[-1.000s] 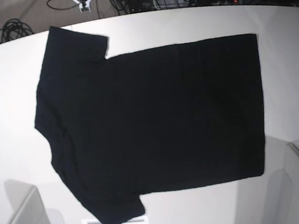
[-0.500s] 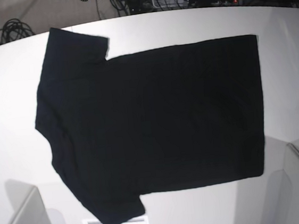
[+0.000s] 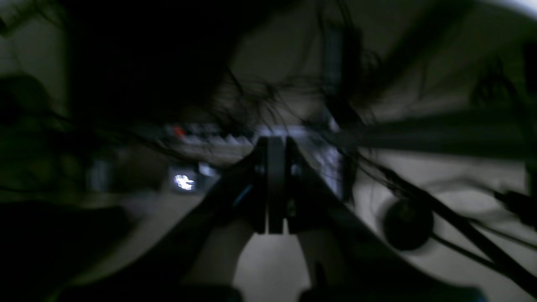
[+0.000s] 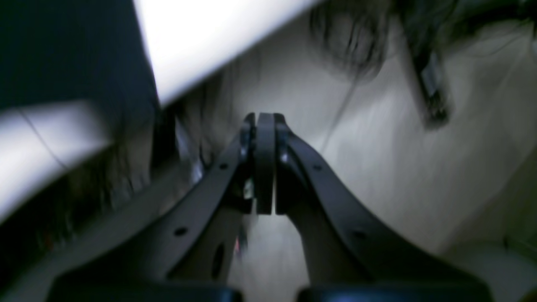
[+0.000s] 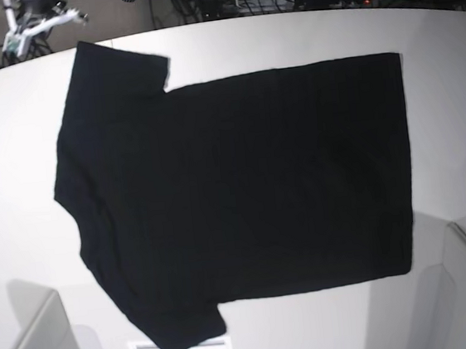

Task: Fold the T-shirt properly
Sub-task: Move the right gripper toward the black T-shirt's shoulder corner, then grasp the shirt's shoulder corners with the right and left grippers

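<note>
The black T-shirt (image 5: 236, 199) lies flat and unfolded on the white counter (image 5: 15, 164), unmoved over the last second, so folding has not begun. Both hands, left (image 3: 270, 184) and right (image 4: 259, 163), are closed and empty, blurred above a cable-strewn floor (image 4: 377, 176).

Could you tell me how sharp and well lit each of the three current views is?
Base view: sharp and evenly bright; the T-shirt reads as flat black on the white table. Left wrist view: dark and motion-blurred around the left tool. Right wrist view: also smeared, with the table edge blown out.
</note>
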You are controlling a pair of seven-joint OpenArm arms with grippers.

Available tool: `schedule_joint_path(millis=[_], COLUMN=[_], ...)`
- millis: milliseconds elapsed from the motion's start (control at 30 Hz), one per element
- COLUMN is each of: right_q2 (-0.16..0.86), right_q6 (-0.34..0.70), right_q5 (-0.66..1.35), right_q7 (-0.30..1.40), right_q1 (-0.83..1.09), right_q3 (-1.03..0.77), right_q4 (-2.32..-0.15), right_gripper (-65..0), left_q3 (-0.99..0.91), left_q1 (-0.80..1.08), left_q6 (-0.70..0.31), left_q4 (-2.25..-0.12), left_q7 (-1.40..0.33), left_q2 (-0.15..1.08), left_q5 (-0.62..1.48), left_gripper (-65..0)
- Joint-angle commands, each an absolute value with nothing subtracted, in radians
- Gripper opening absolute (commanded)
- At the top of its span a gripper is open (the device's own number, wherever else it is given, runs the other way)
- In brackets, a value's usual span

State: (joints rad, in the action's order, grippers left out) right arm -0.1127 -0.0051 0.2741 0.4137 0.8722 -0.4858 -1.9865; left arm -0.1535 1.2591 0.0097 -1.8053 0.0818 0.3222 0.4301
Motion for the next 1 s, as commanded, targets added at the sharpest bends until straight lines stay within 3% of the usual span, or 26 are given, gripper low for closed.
schedule_joint_path(millis=[0,167,267,400,467,500,600,667,833,967], right_q2=[-0.102,-0.038,0.002,0.015,0.015,0.015,0.012,0.012,0.016,0.036], right_q6=[0.002,0.007,0.094,0.194,0.226,0.242,0.305,0.344,0.354,0.358], right_q5=[0.297,0.43,0.59,0.751,0.794,0.803,0.806,0.803,0.8,0.8], right_q7=[0.404,0.467,0.549,0.676,0.759,0.797,0.928,0.972,0.97,0.935], right_q1=[0.871,0.766,0.707,0.604,0.538,0.513,0.437,0.401,0.383,0.395], right_q3=[-0.484,-0.476,-0.516,-0.63,-0.697,-0.725,-0.794,-0.809,-0.802,-0.777], right_q4=[-2.017,-2.018,-2.015,-1.98,-1.943,-1.926,-1.868,-1.808,-1.676,-1.63], right_gripper=[-65.0,-65.0,-65.0,-38.0,-29.6,-29.4,-30.0,-30.2,-30.2,-30.2], left_q3=[-0.183,-0.352,-0.435,-0.475,-0.475,-0.473,-0.475,-0.475,-0.475,-0.552], left_q1=[1.288,1.267,1.239,1.225,1.224,1.224,1.222,1.222,1.207,1.142], left_q6=[0.004,0.004,0.004,0.004,0.004,0.004,0.004,-0.001,-0.166,-0.249], left_q4=[-1.847,-1.919,-1.931,-1.928,-1.929,-1.929,-1.929,-1.929,-1.923,-1.922], left_q7=[0.105,0.105,0.096,0.096,0.096,0.096,0.094,0.094,0.09,-0.085], left_q2=[0.309,0.22,0.166,0.162,0.162,0.162,0.163,0.17,0.234,0.229], left_q5=[0.426,0.426,0.432,0.433,0.437,0.449,0.573,0.659,0.805,0.849], left_gripper=[-65.0,-65.0,-65.0,-65.0,-65.0,-63.8,-42.0,-33.9,-33.1,-33.2])
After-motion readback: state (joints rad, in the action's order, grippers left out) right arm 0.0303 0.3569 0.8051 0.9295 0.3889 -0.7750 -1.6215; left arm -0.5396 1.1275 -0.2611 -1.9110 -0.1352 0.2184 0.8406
